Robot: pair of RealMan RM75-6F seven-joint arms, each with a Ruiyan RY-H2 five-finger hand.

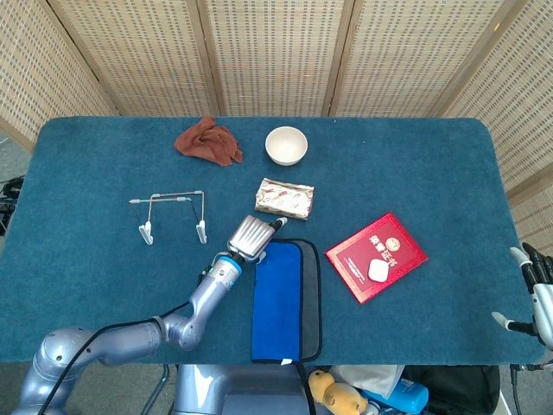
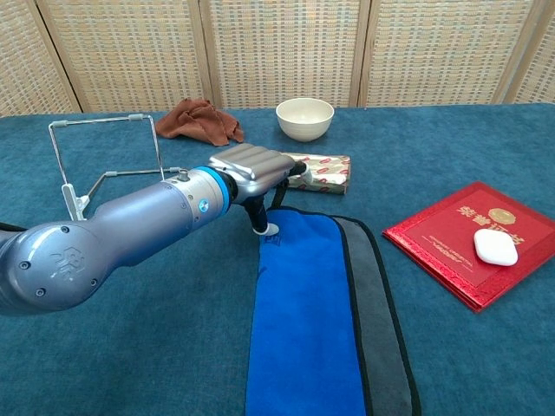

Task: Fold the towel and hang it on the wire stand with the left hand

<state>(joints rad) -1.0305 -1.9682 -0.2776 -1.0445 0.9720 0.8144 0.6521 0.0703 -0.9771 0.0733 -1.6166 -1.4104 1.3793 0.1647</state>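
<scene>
A: Chest view, left hand [image 2: 253, 169]: low over the table at the far left corner of the towel [image 2: 308, 329]. Fingers bent down at the towel's far edge, thumb tip touching the cloth at the corner. Whether any cloth is actually pinched — cannot tell.

B: Head view agrees. Left hand [image 1: 251, 236] sits at the towel's [image 1: 278, 303] far left corner, forearm running back toward the near left table edge. Most fingertips hidden under the hand's back from this angle.

A: Towel lies flat, long axis toward the robot. Blue layer on top, grey layer showing along its right side, dark trim round the edge. Near end reaches the near table edge.

B: Wire stand [image 1: 171, 214] upright to the left of the hand, apart from it. Nothing on it. In chest view the wire stand [image 2: 102, 156] is behind the forearm.

A: Right hand [image 1: 536, 290]: only at the far right margin of head view, off the table edge, dark fingers spread, holding nothing.

B: Other items. Foil packet [image 1: 285, 198] just beyond the left hand, near but seemingly not touching. White bowl [image 1: 286, 144] further back. Crumpled reddish cloth [image 1: 208, 142] left of the bowl.

A: Red booklet [image 2: 469, 238] right of the towel, set at an angle, with a small white case [image 2: 495, 247] lying on it. Blue-green table [image 1: 415, 164] under everything.
</scene>
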